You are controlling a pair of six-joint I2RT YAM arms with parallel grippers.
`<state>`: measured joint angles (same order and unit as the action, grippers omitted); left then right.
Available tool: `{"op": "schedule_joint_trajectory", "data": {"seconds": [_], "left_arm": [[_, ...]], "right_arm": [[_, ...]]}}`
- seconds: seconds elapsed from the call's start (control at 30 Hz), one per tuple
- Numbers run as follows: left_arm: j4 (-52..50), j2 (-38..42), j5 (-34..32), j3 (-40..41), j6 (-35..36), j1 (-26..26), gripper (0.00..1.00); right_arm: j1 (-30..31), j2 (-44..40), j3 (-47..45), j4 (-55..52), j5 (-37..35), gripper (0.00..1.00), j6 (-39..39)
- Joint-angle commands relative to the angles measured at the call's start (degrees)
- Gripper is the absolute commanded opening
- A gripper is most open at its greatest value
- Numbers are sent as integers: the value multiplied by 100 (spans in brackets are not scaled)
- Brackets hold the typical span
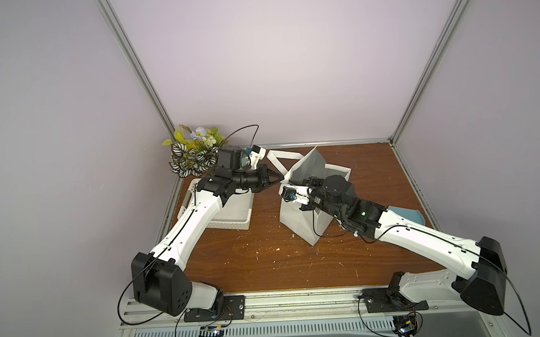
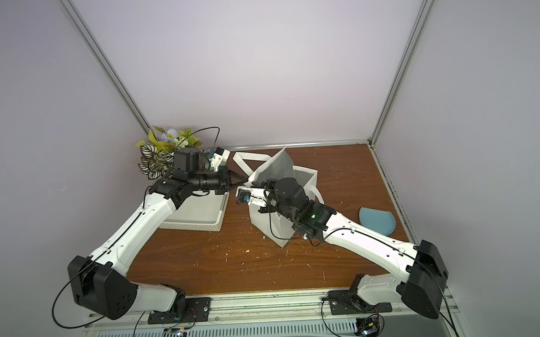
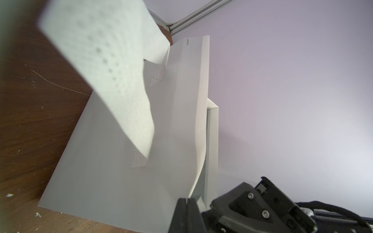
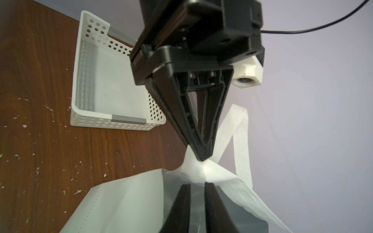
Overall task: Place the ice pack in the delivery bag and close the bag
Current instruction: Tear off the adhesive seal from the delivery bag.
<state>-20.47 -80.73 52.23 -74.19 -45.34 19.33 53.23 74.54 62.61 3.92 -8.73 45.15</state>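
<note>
- You will find the large white fabric delivery bag (image 1: 293, 220) with silver foil lining standing upright on the scratched brown wooden table (image 1: 267, 264). It is right of centre, between the white perforated plastic basket (image 1: 233, 223) and the pale blue object (image 2: 376, 222), and touches neither.
- The bag's top flap (image 1: 308, 165) is raised, with its silver side turned toward the mouth. One white loop handle (image 1: 280, 156) hangs off the far side.
- The black left gripper (image 4: 202, 158) has its claw together, clamped on a bunched corner of the flap's white fabric. The left wrist view shows the same pinch on the flap's edge.
- The black right gripper (image 4: 197, 187) sits at the bag's mouth, just beside the left gripper's pinch. Its two fingers (image 4: 181, 207) stand slightly apart, only silver lining shows through the narrow gap, and nothing is between them.
- You cannot make out for certain the ice pack in any view. The white right arm (image 1: 424, 237) covers the bag's mouth in both top views, and where the pack lies cannot be told.
- A bunch of artificial flowers and striped leaves (image 1: 192, 157) stands in the far left corner, behind the left arm.
- Small white flecks (image 1: 278, 248) lie scattered on the table near the bag.
</note>
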Motion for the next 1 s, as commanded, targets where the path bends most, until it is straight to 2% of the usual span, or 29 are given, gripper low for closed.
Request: {"op": "schedule_joint_trajectory", "data": {"seconds": [0.0, 0.5, 0.97], "left_arm": [[-54, 31, 14, -129, 111, 71, 0], [-54, 13, 16, -121, 118, 88, 0], [-53, -16, 19, -140, 130, 106, 0]], "right_arm": [[45, 54, 304, -146, 88, 22, 51], [115, 130, 254, 352, -218, 21, 230], [140, 174, 275, 355, -153, 21, 267]]}}
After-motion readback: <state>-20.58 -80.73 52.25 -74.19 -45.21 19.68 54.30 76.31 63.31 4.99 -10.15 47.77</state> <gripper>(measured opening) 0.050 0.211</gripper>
